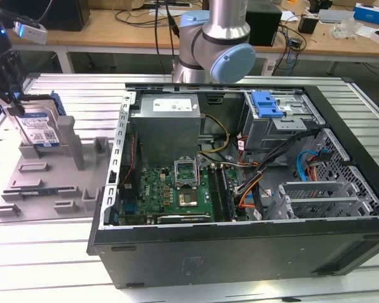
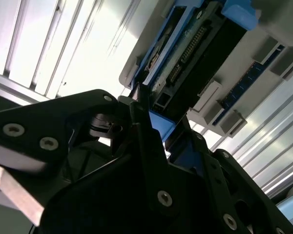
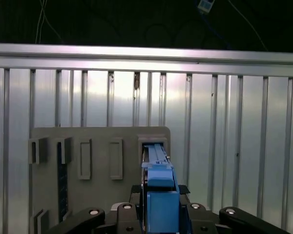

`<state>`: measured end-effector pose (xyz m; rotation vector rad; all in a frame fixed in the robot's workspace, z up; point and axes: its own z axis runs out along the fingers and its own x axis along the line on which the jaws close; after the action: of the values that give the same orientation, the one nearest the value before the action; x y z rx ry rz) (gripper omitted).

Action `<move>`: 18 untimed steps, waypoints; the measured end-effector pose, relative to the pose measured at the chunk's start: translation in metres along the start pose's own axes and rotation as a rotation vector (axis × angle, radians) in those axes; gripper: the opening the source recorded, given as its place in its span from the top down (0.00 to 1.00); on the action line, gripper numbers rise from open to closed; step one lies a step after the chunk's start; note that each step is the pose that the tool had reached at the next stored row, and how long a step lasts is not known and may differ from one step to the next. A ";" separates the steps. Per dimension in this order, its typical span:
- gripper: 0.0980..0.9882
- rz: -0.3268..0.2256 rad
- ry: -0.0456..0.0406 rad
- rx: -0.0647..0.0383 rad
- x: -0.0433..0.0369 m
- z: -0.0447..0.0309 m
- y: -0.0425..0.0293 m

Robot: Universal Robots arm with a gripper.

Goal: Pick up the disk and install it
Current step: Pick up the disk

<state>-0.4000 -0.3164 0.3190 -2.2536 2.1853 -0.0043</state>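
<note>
Far upper left of the exterior view: the pincer (image 1: 14,104), black, half open and opening at the top edge of the disk (image 1: 41,126). The disk upright, blue-and-white label toward the camera, blue carrier bracket along the edge nearer the frame's middle. Lower edge of the disk down at a slot of the grey holder (image 1: 44,183), flat on the ribbed metal table (image 1: 50,265) at the left of the frame. Cannot tell whether seated in that slot or just clear of it.

In the first wrist view: pincer (image 3: 160,189) astride the disk (image 3: 158,161), blue bracket between the two black fingers (image 3: 136,189), thin edge of the drive running on into the holder (image 3: 102,161).

In the second wrist view: a dark finger (image 2: 144,117) at the blue bracket, connector end and underside of the disk (image 2: 200,48) past it.

Middle and right of the exterior view: open computer case (image 1: 240,246) on its side on the table, beside the holder and apart from the disk. Inside it, green motherboard (image 1: 177,189) at lower middle, grey metal box with a white sticker (image 1: 167,123) above that, drive cage (image 1: 278,126) toward the upper right with a small blue ribbed latch (image 1: 267,104) on top, coloured cables (image 1: 265,177) below the cage. Top middle of the frame, behind the case: grey and pale-blue joint of the arm (image 1: 218,50).
</note>
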 end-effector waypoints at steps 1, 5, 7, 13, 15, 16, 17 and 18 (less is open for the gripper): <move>0.70 0.000 -0.0035 0.000 0.0000 -0.0043 0.0000; 0.70 0.000 -0.0147 0.000 0.0000 -0.0181 -0.0001; 0.70 0.000 -0.0202 0.001 0.0000 -0.0255 -0.0001; 0.70 0.000 -0.0381 0.001 0.0000 -0.0519 -0.0002; 0.70 0.000 -0.0451 0.001 0.0000 -0.0619 -0.0002; 0.70 0.000 -0.0482 0.002 0.0000 -0.0663 -0.0003; 0.70 0.000 -0.0516 0.002 0.0000 -0.0711 -0.0003; 0.70 0.000 -0.0542 0.002 0.0000 -0.0745 -0.0003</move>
<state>-0.4000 -0.3164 0.3936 -2.2252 2.1579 0.0542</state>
